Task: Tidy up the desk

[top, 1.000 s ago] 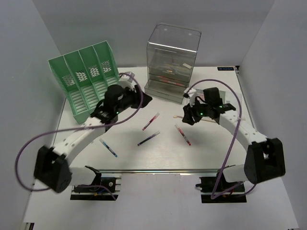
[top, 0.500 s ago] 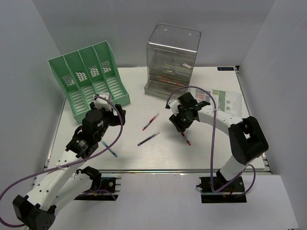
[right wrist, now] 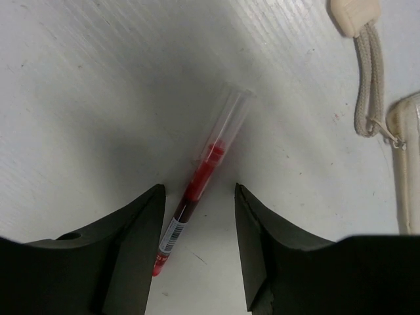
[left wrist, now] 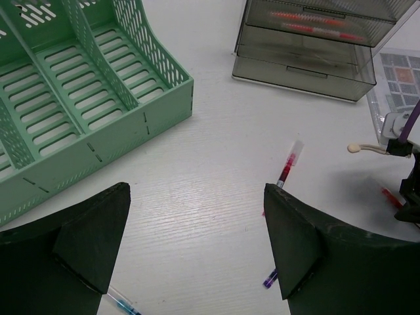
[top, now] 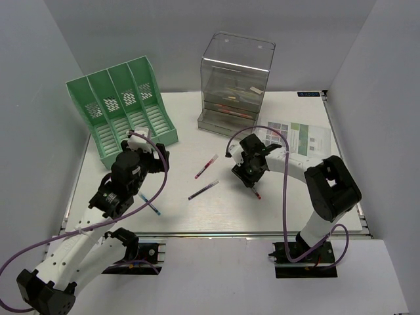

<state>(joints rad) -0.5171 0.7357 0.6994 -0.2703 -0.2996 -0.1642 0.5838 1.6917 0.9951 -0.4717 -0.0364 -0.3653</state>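
The desk [top: 177, 216] is a white tabletop with a silver rail along its near edge. My right gripper [top: 249, 180] is low over a red pen [top: 255, 193]. In the right wrist view the red pen [right wrist: 202, 176] lies on the desk between my open fingers [right wrist: 134, 236], nearer the left one, and the gripper [right wrist: 197, 223] is not closed on it. My left gripper [top: 159, 156] is open and empty [left wrist: 197, 249] above bare desk, in front of the green rack. Another red pen [top: 207, 165], a purple pen [top: 203, 189] and a blue pen [top: 149, 203] lie loose on the desk.
A green slotted file rack [top: 121, 108] stands at the back left. A clear drawer box [top: 235, 85] with pens inside stands at the back centre. A printed sheet [top: 303, 136] lies at the right. A beige cord with a pull tab [right wrist: 364, 46] lies by the right gripper.
My left arm has drawn back from the drawer box toward the near left. My right gripper has come down over the red pen.
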